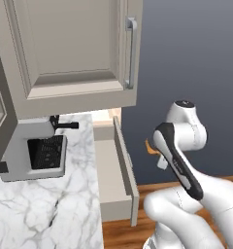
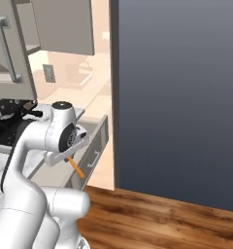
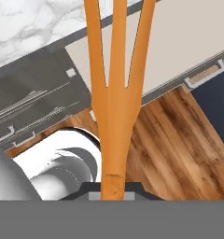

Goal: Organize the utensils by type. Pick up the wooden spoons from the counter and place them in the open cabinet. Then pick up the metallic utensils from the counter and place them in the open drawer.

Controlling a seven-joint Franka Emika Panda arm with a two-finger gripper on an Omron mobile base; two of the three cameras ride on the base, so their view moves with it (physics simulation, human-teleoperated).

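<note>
A flat slate-blue wall [image 2: 176, 97] fills the right of the right base view, and shows again behind the arm in the left base view. Below it runs a floor of warm brown wood planks [image 2: 157, 219], glossy with streaked grain; the hand view shows the same planks [image 3: 179, 144] beside dark grey base-unit fronts [image 3: 34, 107] with slim bar pulls. At the back left corner of the marble worktop stands a pale grey coffee machine [image 1: 33, 153] with a black grille. Beyond the wall's edge lies a peach-lit room [image 2: 84, 73] holding a wall socket [image 2: 49, 73].
</note>
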